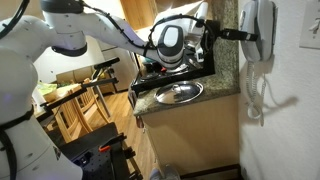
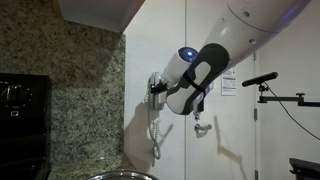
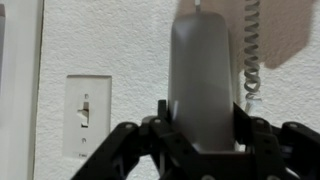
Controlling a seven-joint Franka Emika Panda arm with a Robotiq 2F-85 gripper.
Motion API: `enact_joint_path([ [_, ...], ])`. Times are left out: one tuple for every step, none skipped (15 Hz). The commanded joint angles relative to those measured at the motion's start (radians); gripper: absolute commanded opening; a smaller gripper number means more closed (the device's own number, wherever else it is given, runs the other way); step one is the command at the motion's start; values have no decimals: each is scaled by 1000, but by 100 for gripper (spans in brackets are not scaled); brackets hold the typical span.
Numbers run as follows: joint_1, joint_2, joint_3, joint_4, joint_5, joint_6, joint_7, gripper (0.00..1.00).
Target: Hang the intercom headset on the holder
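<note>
a home kitchen: granite counter (image 1: 222, 96), steel pot lid (image 1: 178, 93), black stove (image 2: 18, 112), wall switch plate (image 3: 85, 118).

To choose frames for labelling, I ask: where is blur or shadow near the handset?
Wrist view: the intercom headset is soft, out of focus, a shadow on the wall upper right. Exterior view: the arm shadows the wall beside the cord.

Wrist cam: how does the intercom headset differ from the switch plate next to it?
The intercom headset is grey, tall and rounded; the switch plate is white, flat and rectangular. The headset has a coiled cord beside it; the plate has only a toggle. The headset sits between the fingers of the hand; the plate lies off to the side. Both stand upright against the white wall.
</note>
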State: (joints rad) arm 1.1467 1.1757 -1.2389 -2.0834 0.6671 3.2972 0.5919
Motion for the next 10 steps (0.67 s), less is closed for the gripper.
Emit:
enact_joint_path([
  [0, 0, 0, 0, 0, 0, 0, 59],
  [0, 0, 0, 0, 0, 0, 0, 59],
  [0, 0, 0, 0, 0, 0, 0, 59],
  [0, 0, 0, 0, 0, 0, 0, 59],
  [-1, 4, -1, 1, 3, -4, 3, 34],
  [-8, -2, 7, 5, 1, 6, 3, 34],
  [-9, 10, 4, 11, 6, -2, 10, 34],
  [-11, 20, 2, 19, 8, -6, 13, 34],
  [-15, 26, 2, 25, 7, 0, 12, 34],
  [-15, 34, -2, 32, 8, -4, 15, 34],
])
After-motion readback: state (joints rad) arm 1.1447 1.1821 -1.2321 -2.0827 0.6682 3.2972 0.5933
